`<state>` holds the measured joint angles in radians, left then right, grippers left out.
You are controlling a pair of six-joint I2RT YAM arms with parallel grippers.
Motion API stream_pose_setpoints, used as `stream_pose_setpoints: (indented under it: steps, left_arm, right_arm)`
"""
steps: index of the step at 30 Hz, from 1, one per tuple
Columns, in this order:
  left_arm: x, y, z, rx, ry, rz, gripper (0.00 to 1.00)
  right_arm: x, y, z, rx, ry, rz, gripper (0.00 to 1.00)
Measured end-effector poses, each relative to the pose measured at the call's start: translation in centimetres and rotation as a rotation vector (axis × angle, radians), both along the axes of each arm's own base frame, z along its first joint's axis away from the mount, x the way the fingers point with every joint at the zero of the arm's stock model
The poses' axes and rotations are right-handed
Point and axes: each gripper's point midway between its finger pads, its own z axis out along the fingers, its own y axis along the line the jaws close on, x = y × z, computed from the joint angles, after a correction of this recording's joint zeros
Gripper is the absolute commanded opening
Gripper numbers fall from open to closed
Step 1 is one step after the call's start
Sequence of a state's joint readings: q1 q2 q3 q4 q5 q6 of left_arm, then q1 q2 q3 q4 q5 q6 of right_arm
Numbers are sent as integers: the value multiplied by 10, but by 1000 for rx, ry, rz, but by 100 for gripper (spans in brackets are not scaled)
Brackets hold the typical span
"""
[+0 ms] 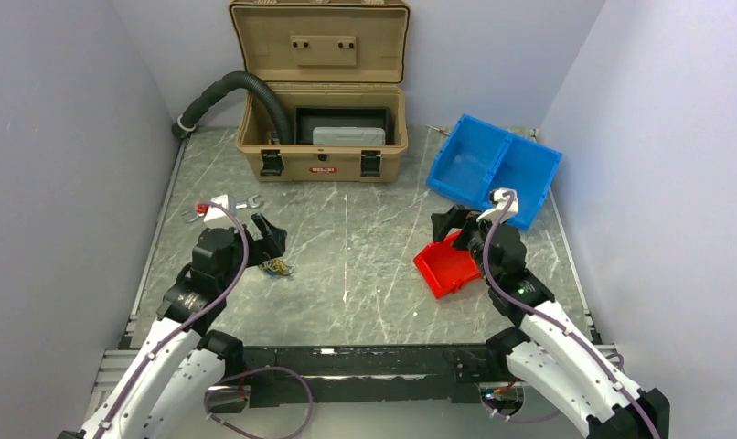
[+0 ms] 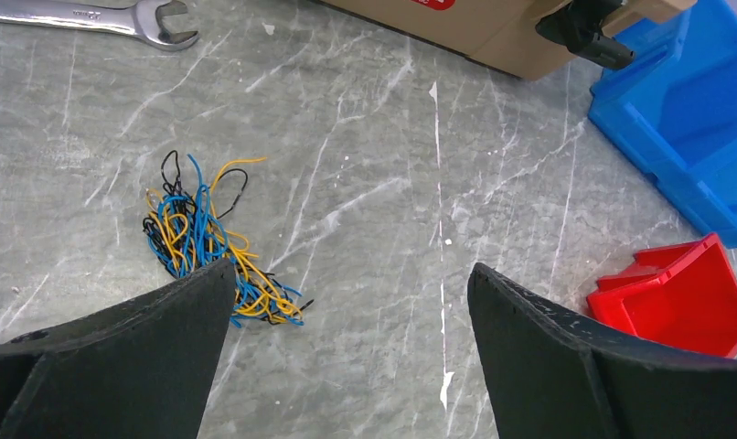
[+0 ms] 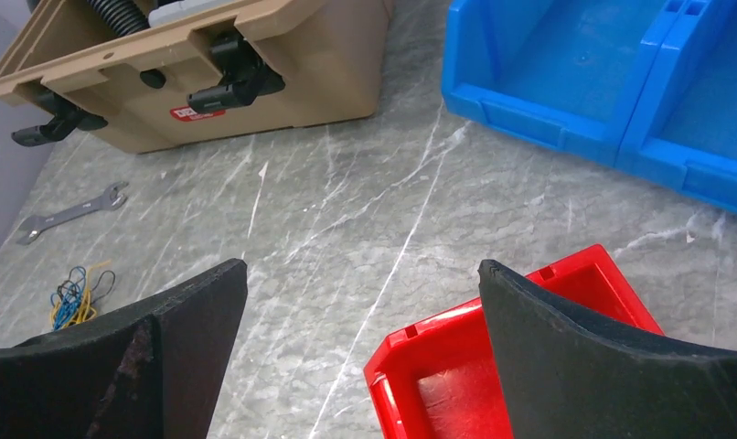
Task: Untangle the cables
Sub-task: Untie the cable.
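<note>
Cables (image 2: 205, 242), very thin wires in blue, yellow-orange and black, are the smallest item here, so start with the biggest. The grey marbled bench (image 1: 365, 274) carries everything. At its far edge sits a tan hard-plastic case (image 1: 321, 151) with its lid up, and to the right of it a pair of joined blue plastic bins (image 1: 493, 169). A smaller red plastic bin (image 1: 445, 267) lies nearer, below the right hand (image 3: 362, 265), whose jaws stand wide apart with nothing between them. The left hand (image 2: 351, 270) is just as wide and just as empty. It hovers above the bench, and in its wrist view one finger hides the tangle's near edge; they do not touch. A steel open-ended wrench (image 2: 90, 16) lies beyond, apart from the wires.

The cables lie on the left half of the bench as one loose knot, all three colours mixed. The step in hand looks like the first approach. It would go best if the left hand shifts until the knot sits between its fingers, then closes on one outlying loop, say the yellow or black one on the far side, rather than the whole heap. The right hand is well apart and would probably need to cross over and pin the rest, or the knot may simply drag along.
</note>
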<state>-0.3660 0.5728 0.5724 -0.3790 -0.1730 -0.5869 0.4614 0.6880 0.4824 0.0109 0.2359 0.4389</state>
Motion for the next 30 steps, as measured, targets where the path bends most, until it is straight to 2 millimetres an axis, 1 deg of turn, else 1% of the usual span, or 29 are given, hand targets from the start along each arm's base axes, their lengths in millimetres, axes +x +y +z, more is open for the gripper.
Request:
stream_pose_setpoints:
  steps: [5, 8, 10, 13, 17, 20, 22, 24, 25, 30]
  left_arm:
    - [1, 3, -2, 9, 4, 17, 100]
    - [4, 7, -9, 24, 35, 49, 99]
    - [6, 10, -19, 30, 78, 78, 99]
    - [8, 17, -40, 27, 169, 138, 100]
    - [12, 36, -68, 24, 288, 237, 99]
    - [13, 47, -82, 15, 345, 287, 100]
    - [15, 53, -88, 2, 375, 312, 96]
    - [17, 56, -95, -18, 405, 327, 90]
    - [19, 55, -98, -28, 415, 325, 87]
    - [23, 46, -113, -59, 467, 296, 68]
  right_arm:
    - [0, 0, 0, 3, 0, -1, 99]
    - [2, 2, -4, -3, 12, 4, 99]
    - [3, 4, -8, -12, 26, 13, 98]
    - [5, 10, -14, -39, 49, 46, 97]
    - [8, 24, -16, -71, 74, 125, 95]
    - [9, 33, -20, -86, 93, 178, 95]
    - [8, 37, -24, -89, 103, 201, 95]
    - [8, 39, -25, -92, 109, 216, 95]
    - [7, 41, -26, -91, 109, 226, 95]
    - [6, 45, -27, -90, 110, 252, 95]
